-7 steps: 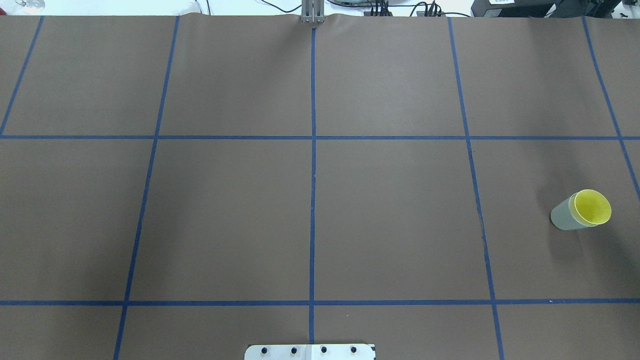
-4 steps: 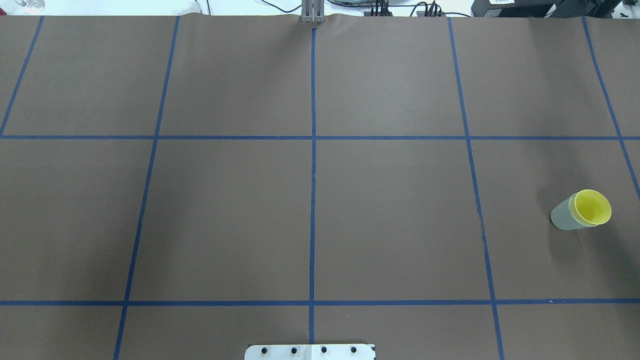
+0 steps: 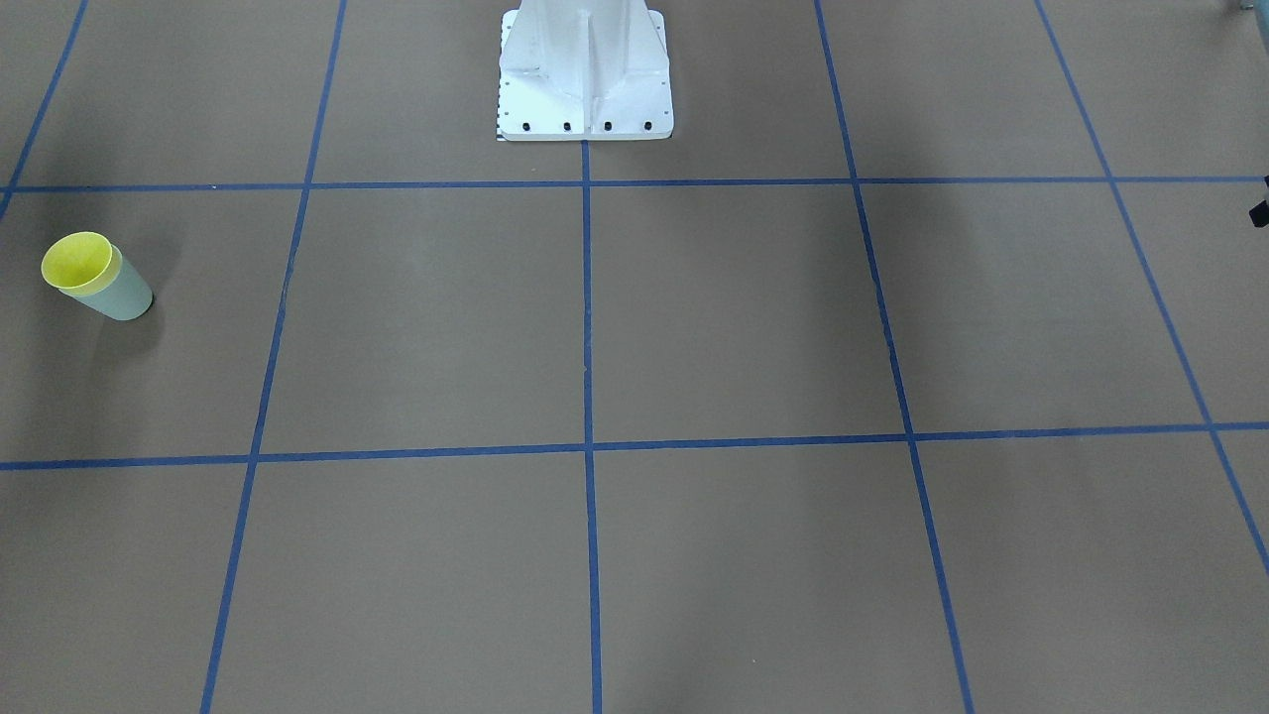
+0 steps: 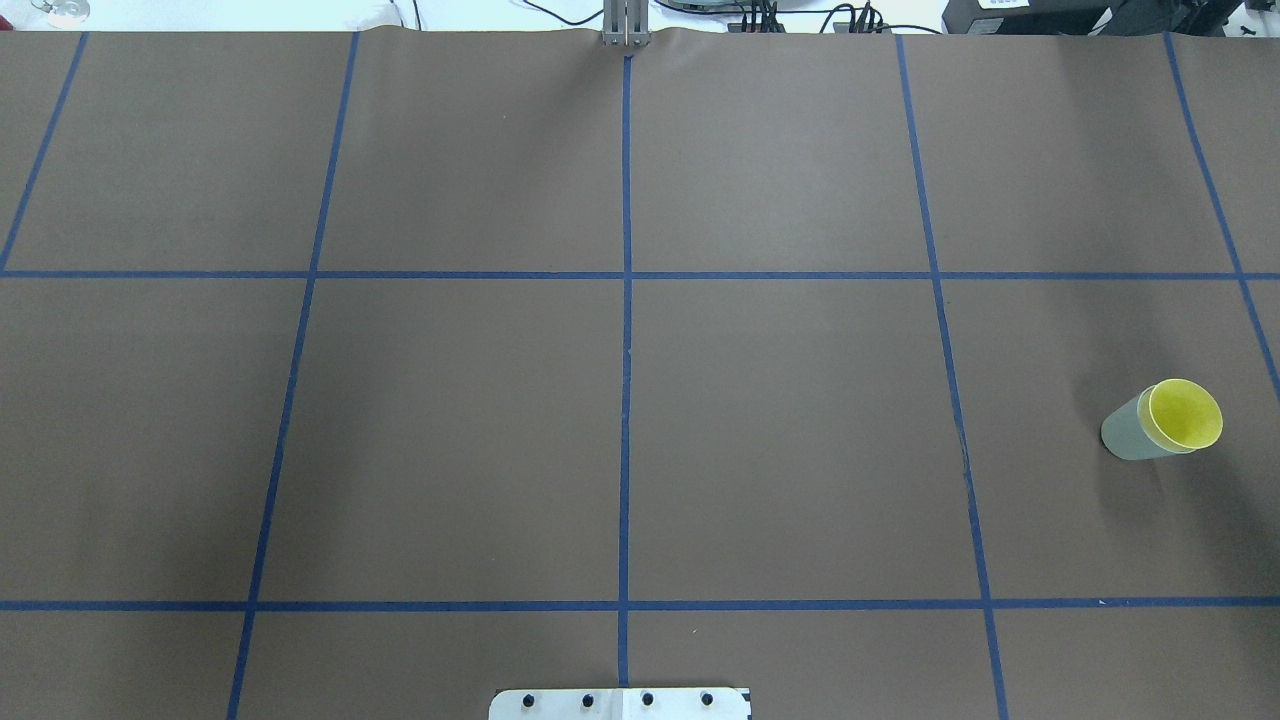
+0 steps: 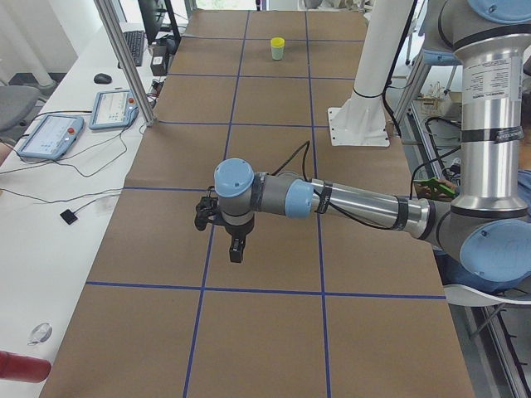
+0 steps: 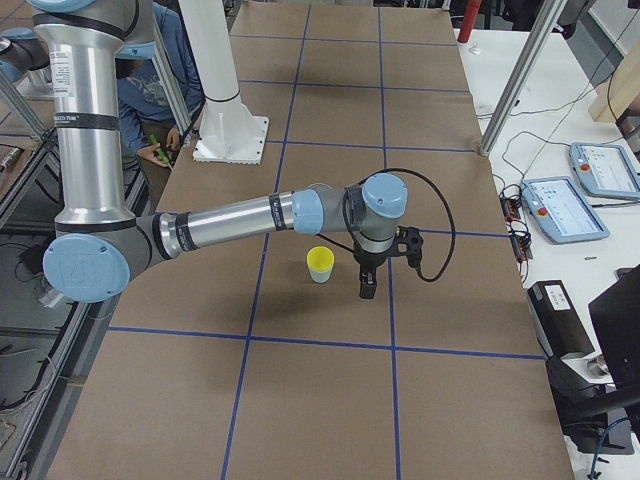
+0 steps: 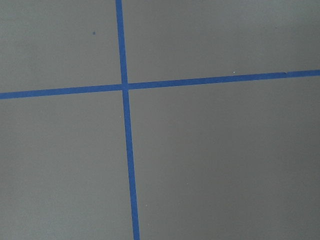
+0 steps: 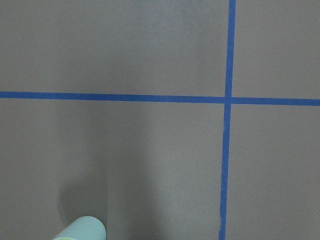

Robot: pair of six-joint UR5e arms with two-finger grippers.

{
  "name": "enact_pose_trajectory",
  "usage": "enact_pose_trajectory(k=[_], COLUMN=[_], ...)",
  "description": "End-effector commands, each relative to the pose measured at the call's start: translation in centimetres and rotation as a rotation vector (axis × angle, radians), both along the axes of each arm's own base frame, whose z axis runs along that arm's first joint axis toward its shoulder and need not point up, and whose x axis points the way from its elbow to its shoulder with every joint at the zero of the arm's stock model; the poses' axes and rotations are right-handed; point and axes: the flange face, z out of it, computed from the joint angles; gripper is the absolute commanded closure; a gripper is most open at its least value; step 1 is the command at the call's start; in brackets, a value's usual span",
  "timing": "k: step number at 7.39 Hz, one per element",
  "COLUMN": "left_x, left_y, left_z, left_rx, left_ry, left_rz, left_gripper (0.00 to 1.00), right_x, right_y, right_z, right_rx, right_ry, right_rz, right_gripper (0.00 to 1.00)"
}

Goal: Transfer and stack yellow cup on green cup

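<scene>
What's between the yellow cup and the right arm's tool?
Nothing. In the exterior right view, only bare brown table covering separates the yellow cup from the right tool.

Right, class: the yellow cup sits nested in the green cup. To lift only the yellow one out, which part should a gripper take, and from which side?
Probably the rim of the yellow cup, from straight above, with one finger inside the open mouth and one outside. The stack stands upright, and only a narrow yellow band shows above the green cup, which covers the rest of its wall.

Brown-covered table (image 4: 780, 450), blue tape grid (image 4: 626, 400); green cup (image 4: 1125, 437) upright, white base plate (image 4: 620, 703).
</scene>
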Motion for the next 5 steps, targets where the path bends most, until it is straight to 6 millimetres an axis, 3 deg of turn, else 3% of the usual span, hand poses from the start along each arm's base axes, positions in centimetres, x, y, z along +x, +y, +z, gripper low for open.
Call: enact_pose_trajectory(k=[1,3,5], left_x=[0.0,0.1,0.2], left_y=[0.3,0.0,0.1], left_z=[-0.4,-0.6,-0.7], left_rx=[0.013,0.028,0.026], left_ry=[0.001,0.005,0.02], left_rz=[0.002,0.005,0.006], left_gripper=[0.0,0.0,0.0], right_x=[0.1,0.1,-0.1], right_y=[0.0,-0.2,-0.1], right_z=[-0.8,-2.1,-2.2], right_rx=[0.015,-0.018,-0.035], right_ry=[0.0,-0.005,-0.016], right_rz=[0.003,0.065,0.076], right_gripper=[0.0,0.0,0.0])
